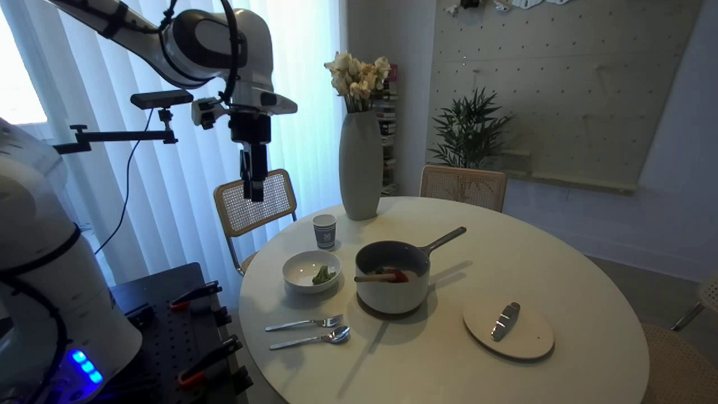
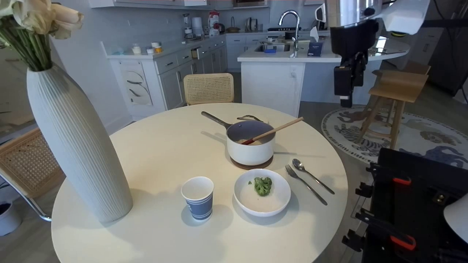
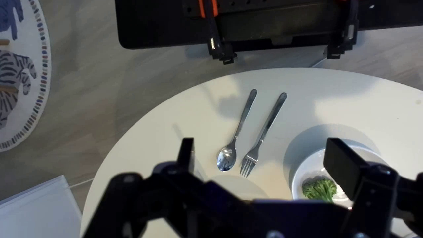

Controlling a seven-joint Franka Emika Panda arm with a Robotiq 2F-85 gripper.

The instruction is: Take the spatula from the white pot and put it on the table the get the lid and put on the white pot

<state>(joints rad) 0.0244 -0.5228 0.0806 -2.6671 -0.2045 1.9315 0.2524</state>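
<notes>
In an exterior view, the slim, red-headed wooden spatula (image 2: 274, 130) leaned in the round, whitish, dark-handled saucepan (image 2: 250, 153), its shaft jutting up past the right rim. The jaws hung high and well apart from it, spread wide and holding nothing; in the wrist view, the shiny metal spoon (image 3: 244, 116) and the shiny metal fork (image 3: 271, 122) showed below, in the gap.

The step in hand looked to be the reach for the spatula. The stretch of shaft outside the rim seemed the best hold, since the 2 jaws could close across it without knocking the saucepan. A good approach called for turning them square to the shaft and coming down slowly from above. Once gripped, the spatula was best drawn up along its own slant until the head cleared the rim; a sideways pull risked dragging the saucepan on the thin, round, brown disc (image 2: 252, 167) beneath it. Then the spatula needed laying flat on the large, round, white table (image 1: 449, 370) before release. The round, pale, flat lid (image 1: 527, 336), right and near of the saucepan in an exterior view, was best left until after that.
</notes>
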